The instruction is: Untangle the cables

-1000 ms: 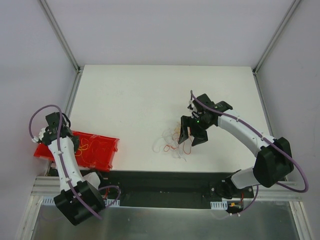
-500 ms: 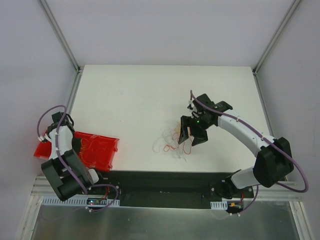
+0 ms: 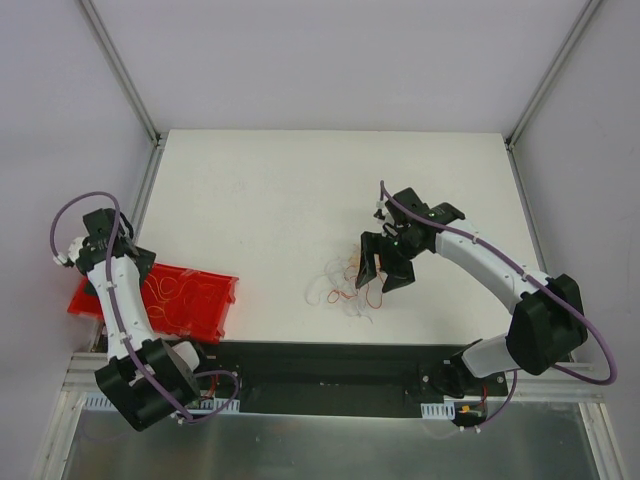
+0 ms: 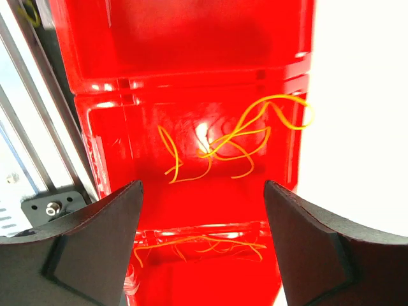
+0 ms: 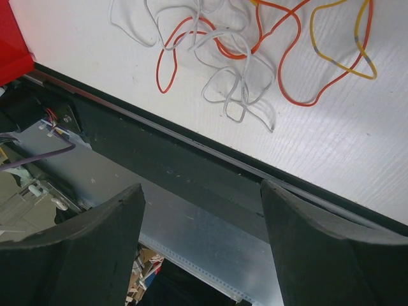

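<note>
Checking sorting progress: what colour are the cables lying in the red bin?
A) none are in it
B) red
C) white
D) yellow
D: the left wrist view shows only yellow cables curled in the bin.

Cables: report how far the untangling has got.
Done: a few orange-yellow strands lie separated in the red bin. In hand: nothing. The left gripper hangs open over that bin, and the right gripper hangs open by the tangle. Left: that tangle, with red, whitish and orange-yellow loops crossing each other on the table, so most of the sorting looks ahead.
</note>
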Robot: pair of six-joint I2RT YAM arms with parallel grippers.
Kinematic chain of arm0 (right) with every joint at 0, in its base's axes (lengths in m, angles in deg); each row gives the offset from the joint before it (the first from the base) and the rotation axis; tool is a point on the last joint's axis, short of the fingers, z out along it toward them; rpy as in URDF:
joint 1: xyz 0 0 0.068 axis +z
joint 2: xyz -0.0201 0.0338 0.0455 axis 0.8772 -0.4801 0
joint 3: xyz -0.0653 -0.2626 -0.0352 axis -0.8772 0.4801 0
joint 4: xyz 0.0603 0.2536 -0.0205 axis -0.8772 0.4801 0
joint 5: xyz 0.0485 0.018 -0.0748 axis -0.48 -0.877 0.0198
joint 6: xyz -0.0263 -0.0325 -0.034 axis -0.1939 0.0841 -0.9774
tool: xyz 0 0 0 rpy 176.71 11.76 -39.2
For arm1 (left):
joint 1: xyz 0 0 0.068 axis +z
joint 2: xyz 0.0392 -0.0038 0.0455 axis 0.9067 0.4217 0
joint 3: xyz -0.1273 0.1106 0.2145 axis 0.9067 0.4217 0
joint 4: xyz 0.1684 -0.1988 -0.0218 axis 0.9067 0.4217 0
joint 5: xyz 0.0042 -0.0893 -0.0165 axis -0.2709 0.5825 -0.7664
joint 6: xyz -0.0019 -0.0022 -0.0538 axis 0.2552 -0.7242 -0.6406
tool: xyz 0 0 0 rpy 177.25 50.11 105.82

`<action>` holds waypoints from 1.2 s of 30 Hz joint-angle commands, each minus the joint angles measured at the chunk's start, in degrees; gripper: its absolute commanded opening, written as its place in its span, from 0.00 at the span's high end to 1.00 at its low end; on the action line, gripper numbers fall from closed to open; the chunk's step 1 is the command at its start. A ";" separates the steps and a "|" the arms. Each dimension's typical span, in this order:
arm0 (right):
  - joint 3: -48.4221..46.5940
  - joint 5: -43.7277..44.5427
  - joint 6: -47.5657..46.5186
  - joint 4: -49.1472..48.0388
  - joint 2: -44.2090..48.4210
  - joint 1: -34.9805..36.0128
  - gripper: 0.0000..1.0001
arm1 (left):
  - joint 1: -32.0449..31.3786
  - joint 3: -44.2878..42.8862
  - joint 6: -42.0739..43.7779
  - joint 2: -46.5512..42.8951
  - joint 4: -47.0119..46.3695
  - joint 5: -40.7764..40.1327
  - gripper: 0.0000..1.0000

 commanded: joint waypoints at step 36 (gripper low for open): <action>-2.40 -1.06 -1.13 0.49 -2.25 -0.01 0.24 | -9.58 -21.53 12.74 31.42 1.74 -14.04 0.62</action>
